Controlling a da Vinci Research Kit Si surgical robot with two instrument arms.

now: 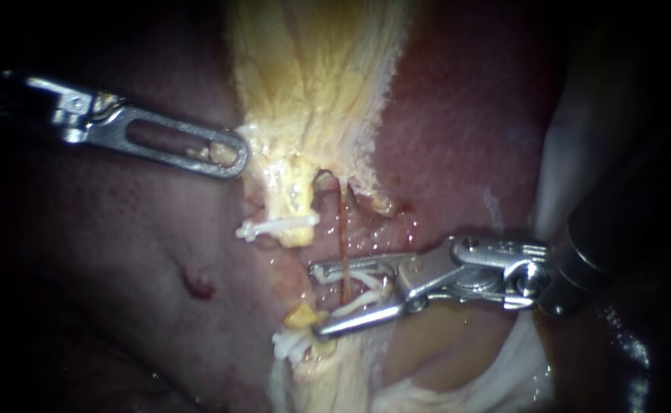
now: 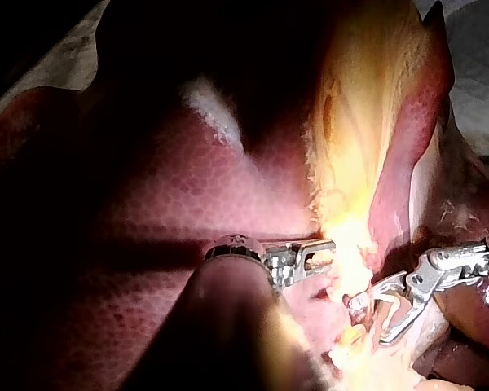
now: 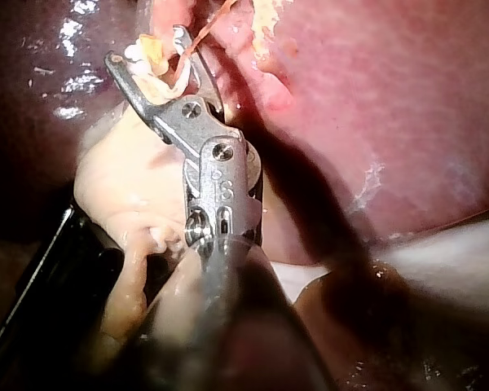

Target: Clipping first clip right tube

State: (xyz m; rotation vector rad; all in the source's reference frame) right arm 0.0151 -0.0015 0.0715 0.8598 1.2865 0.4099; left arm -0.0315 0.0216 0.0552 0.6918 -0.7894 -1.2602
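Observation:
A thin orange-brown tube (image 1: 343, 229) runs down from the yellow gallbladder tissue (image 1: 312, 84). It passes between the jaws of my right instrument (image 1: 316, 300), which stand wide apart around it with a white clip (image 1: 366, 300) held between them. The right wrist view shows the same jaws (image 3: 147, 47) with the clip (image 3: 165, 81) and the tube (image 3: 212, 23) crossing them. To the left, a thicker yellow tube (image 1: 293, 203) carries a white clip (image 1: 278, 227). My left instrument (image 1: 236, 157) has its slotted jaws shut on the gallbladder's edge, and its jaws (image 2: 326, 252) also show in the left wrist view.
Dark red liver (image 1: 121, 252) lies on the left and upper right (image 1: 465, 107), with a small red spot (image 1: 197, 287). More white clips (image 1: 289, 346) sit on pale tissue below the right jaws. Pale tissue (image 1: 496, 375) lies under the right instrument's wrist.

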